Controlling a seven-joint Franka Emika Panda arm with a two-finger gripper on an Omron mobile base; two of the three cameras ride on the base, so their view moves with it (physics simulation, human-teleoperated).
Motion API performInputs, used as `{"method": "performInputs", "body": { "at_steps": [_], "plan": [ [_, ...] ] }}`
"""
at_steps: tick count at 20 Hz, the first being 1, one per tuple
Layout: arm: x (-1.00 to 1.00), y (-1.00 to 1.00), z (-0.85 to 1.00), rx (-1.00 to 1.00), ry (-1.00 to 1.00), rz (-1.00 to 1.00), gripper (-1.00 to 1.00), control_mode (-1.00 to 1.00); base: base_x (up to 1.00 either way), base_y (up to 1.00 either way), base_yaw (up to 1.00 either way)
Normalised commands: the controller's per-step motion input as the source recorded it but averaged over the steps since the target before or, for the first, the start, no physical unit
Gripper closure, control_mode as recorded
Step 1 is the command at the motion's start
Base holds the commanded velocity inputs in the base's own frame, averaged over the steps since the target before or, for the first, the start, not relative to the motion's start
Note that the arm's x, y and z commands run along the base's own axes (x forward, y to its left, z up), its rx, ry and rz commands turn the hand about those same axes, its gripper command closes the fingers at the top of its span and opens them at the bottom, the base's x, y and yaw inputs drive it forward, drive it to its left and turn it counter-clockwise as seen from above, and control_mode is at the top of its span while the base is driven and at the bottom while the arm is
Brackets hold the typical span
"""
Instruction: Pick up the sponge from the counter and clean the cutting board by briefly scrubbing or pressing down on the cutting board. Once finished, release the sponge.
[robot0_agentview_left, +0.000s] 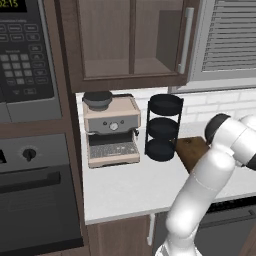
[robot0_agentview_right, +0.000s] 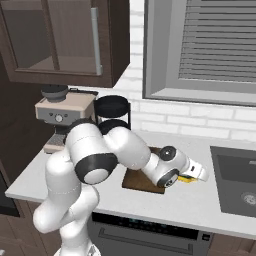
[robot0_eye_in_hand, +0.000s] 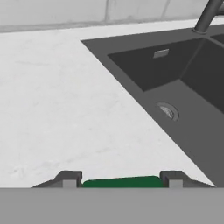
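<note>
White counter carries the dark brown cutting board, which the arm largely hides in the right base view and cuts off in the left base view. Gripper appears in the hand view as two finger tips low at the edge, jaws closed on the sponge, its green top spanning the gap between them. Sponge peeks out yellow under the hand, just right of the board, on the side toward the dark sink.

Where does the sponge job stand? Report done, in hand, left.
Done: the gripper has reached the sponge, whose green top sits between its fingertips. In hand: whether it is gripped or lifted cannot be told. Left: scrubbing the cutting board, then releasing the sponge.
</note>
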Motion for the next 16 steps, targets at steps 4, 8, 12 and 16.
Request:
{"method": "performInputs", "body": {
  "at_steps": [4, 8, 12, 16],
  "plan": [
    [0.00, -0.31, 0.04, 0.09, 0.24, 0.00, 1.00, -1.00, 0.00, 0.00, 0.00],
    [0.00, -0.14, 0.03, 0.14, 0.28, 0.00, 1.00, -1.00, 0.00, 0.00, 0.00],
    [0.00, -0.03, -0.17, 0.19, 0.07, 0.00, 1.00, -1.00, 0.00, 0.00, 0.00],
    [-0.07, -0.04, -0.05, 0.11, -0.03, 0.00, 1.00, -1.00, 0.00, 0.00, 0.00]
  ]
}}
